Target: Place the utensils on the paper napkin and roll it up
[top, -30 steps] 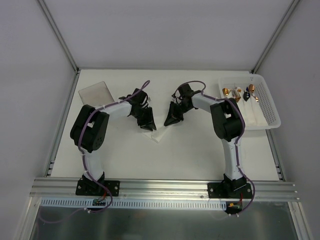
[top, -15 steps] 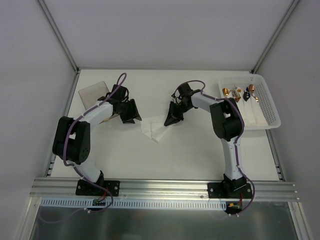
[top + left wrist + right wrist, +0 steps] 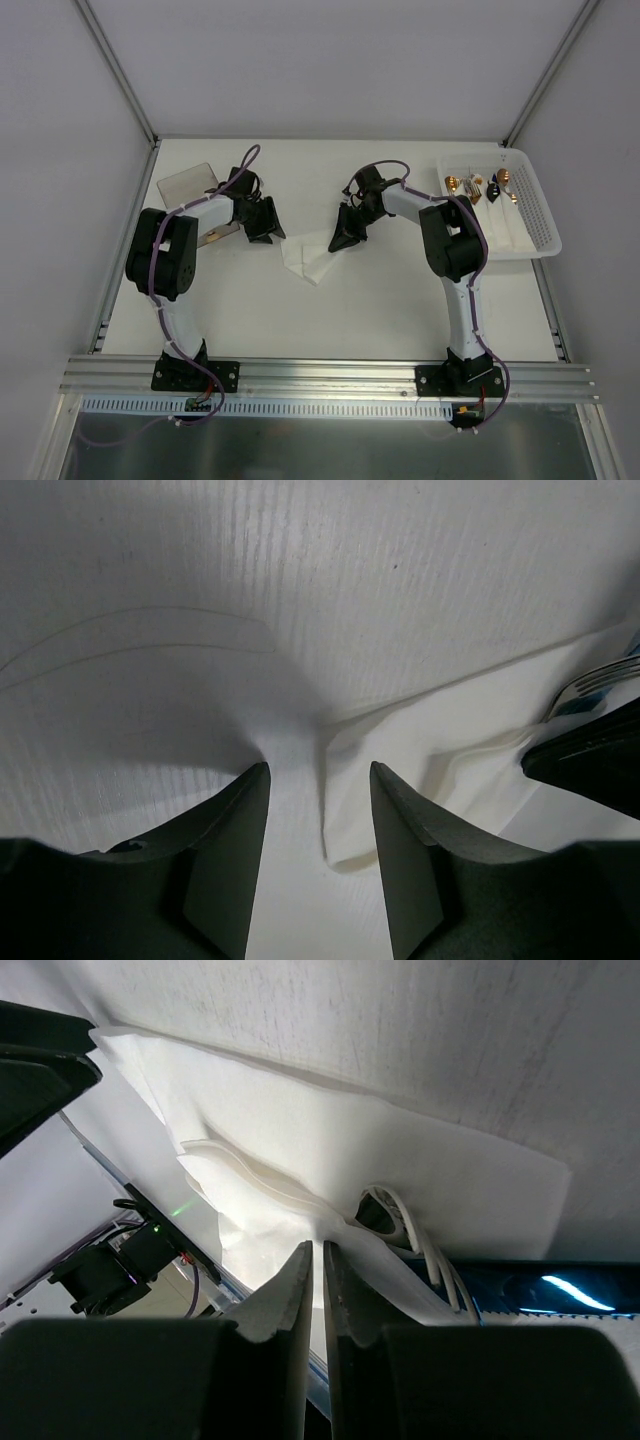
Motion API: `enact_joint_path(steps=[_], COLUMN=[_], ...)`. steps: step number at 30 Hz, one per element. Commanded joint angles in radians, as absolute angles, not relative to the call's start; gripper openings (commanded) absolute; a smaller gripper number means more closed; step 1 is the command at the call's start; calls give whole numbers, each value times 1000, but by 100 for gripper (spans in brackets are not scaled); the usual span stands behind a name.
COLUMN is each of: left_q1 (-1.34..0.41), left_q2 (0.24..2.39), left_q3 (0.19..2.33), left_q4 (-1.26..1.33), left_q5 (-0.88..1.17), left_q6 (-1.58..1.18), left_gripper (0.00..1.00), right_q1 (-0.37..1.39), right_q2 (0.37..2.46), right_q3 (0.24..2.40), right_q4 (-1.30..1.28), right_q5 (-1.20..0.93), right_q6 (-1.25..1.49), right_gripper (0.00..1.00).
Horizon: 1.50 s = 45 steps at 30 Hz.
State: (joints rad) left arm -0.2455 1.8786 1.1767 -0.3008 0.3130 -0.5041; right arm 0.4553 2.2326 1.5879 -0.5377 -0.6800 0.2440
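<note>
The paper napkin (image 3: 308,262) lies crumpled and partly folded mid-table between both arms. My right gripper (image 3: 340,240) holds its right side: in the right wrist view the right gripper (image 3: 322,1245) is shut on a raised fold of the napkin (image 3: 350,1130). A blue utensil handle (image 3: 560,1290) lies under that fold. My left gripper (image 3: 270,232) stands open just left of the sheet. In the left wrist view the left gripper (image 3: 318,770) is empty, with the napkin's corner (image 3: 420,770) just ahead and silver fork tines (image 3: 592,680) at the far right.
A white basket (image 3: 540,210) at the right holds older white rolls with gold and black cutlery ends. A grey flat sheet (image 3: 185,183) lies at the back left, beside the left arm. Walls close in the table at the back and both sides.
My left gripper has opened, come off the napkin and drawn back to the left. The right gripper has kept its place and grip.
</note>
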Motion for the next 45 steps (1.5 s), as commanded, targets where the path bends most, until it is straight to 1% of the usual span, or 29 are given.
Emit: enact_joint_path(steps=[1, 4, 12, 20, 23, 24, 27, 31, 34, 40, 45], left_q1=[-229, -227, -227, -227, -229, -229, -229, -229, -235, -284, -350], left_q2=[1913, 1937, 1950, 1928, 1916, 1913, 1884, 1813, 1781, 1776, 1804], left_q3=[1195, 1181, 1131, 1083, 1071, 1071, 1074, 1097, 1115, 1132, 1120], left_q4=[-230, -184, -152, -146, -146, -144, -144, -143, -138, -115, -94], left_q5=[408, 471, 540, 551, 546, 546, 545, 572, 600, 685, 709], left_q6=[-474, -477, -475, -480, -488, -491, -499, -523, -544, -572, -591], left_gripper=[46, 45, 42, 37, 33, 28, 21, 7, 1, 0, 0], right_q1=[460, 460, 462, 460, 460, 460, 463, 463, 465, 465, 466], right_q2=[2253, 2258, 2269, 2273, 2275, 2273, 2276, 2276, 2278, 2281, 2283], right_q3=[1608, 1615, 1631, 1638, 1641, 1644, 1647, 1652, 1651, 1657, 1655], right_q4=[-565, -571, -580, -584, -589, -589, -595, -601, -604, -609, -609], right_q5=[-595, -595, -586, -583, -580, -578, -574, -565, -560, -554, -551], right_q6=[210, 210, 209, 206, 204, 203, 199, 195, 195, 196, 199], right_gripper=[12, 12, 12, 12, 12, 12, 11, 11, 11, 11, 11])
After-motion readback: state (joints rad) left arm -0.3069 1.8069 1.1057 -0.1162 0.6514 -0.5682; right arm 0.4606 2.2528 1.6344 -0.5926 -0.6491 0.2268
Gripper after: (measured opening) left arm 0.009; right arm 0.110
